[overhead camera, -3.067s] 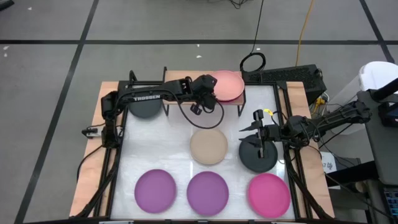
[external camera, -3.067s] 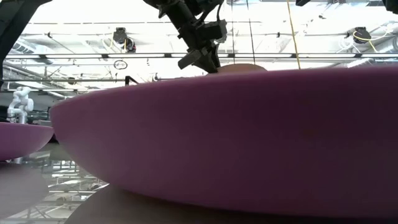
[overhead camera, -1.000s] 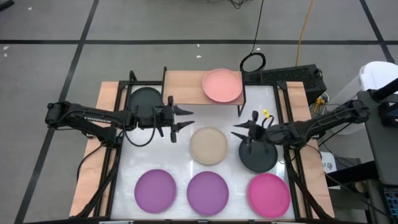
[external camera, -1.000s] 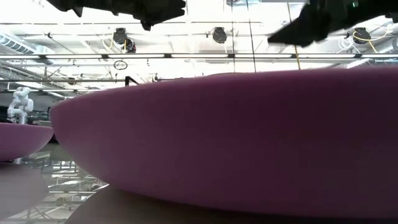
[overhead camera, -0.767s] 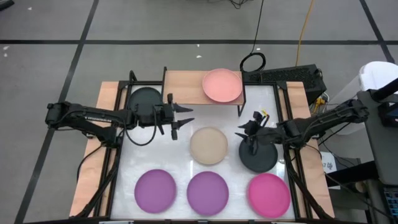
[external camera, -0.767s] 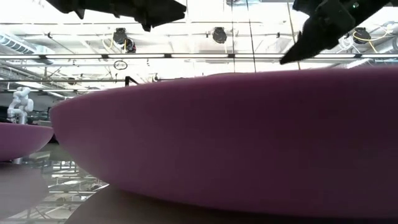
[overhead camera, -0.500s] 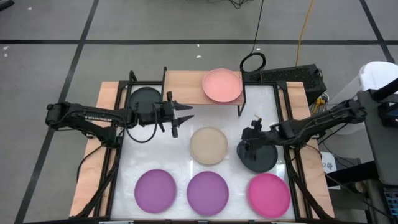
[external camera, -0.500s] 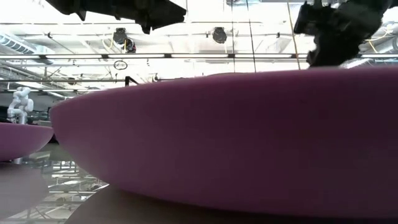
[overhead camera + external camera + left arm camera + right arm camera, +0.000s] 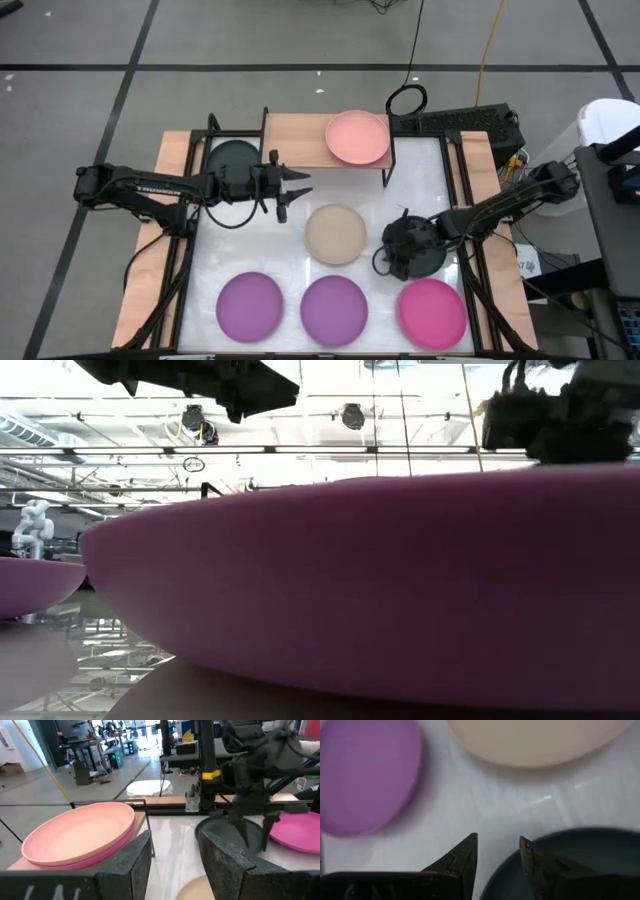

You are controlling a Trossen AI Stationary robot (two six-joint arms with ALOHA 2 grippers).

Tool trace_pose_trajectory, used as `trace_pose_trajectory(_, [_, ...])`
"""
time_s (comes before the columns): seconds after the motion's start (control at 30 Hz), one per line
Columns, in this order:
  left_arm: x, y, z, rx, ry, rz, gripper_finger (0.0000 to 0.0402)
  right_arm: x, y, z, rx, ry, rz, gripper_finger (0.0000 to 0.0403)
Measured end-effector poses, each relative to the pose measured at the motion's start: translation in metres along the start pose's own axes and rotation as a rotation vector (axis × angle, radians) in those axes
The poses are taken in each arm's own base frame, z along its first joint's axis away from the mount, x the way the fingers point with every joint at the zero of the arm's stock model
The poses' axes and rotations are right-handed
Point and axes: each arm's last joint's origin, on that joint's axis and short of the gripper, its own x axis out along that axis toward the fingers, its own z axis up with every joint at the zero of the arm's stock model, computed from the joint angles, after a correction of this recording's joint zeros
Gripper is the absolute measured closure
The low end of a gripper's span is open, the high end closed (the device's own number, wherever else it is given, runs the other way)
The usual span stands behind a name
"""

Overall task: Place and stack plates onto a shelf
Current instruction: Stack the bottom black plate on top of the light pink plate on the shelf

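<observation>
The right gripper hangs low over the near-left rim of the black plate, jaws apart, gripping nothing. That plate lies just right of the beige plate (pink stack on the shelf behind). Left gripper, jaws apart, hovers behind-left of beige.

Even overhead light, soft shadows. Low view: ceiling lights blown out, near purple plate out of focus. Right wrist view blurry; glare streaks on table.
</observation>
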Motion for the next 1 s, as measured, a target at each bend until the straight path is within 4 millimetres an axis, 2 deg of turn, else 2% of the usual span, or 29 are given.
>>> trace_pose_trajectory(0.23, [0.0,0.0,0.0,-0.003,0.001,0.0,0.0231,0.016,-0.001,-0.011,0.064,0.116,-0.093,0.0275])
trace_pose_trajectory(0.6, [0.0,0.0,-0.001,-0.015,0.01,-0.001,0.0231,0.033,-0.006,-0.018,0.064,0.168,-0.198,0.028])
trace_pose_trajectory(0.8, [0.0,0.0,-0.001,-0.013,0.012,-0.001,0.0231,0.035,-0.008,-0.02,0.043,0.193,-0.232,0.0338])
trace_pose_trajectory(0.9, [0.0,0.0,-0.001,-0.011,0.012,-0.001,0.0231,0.031,-0.008,-0.018,0.02,0.162,-0.229,0.0381])
trace_pose_trajectory(1.0, [0.0,0.0,-0.002,-0.011,0.016,-0.002,0.0231,0.022,-0.007,-0.016,0.012,0.126,-0.218,0.0394])
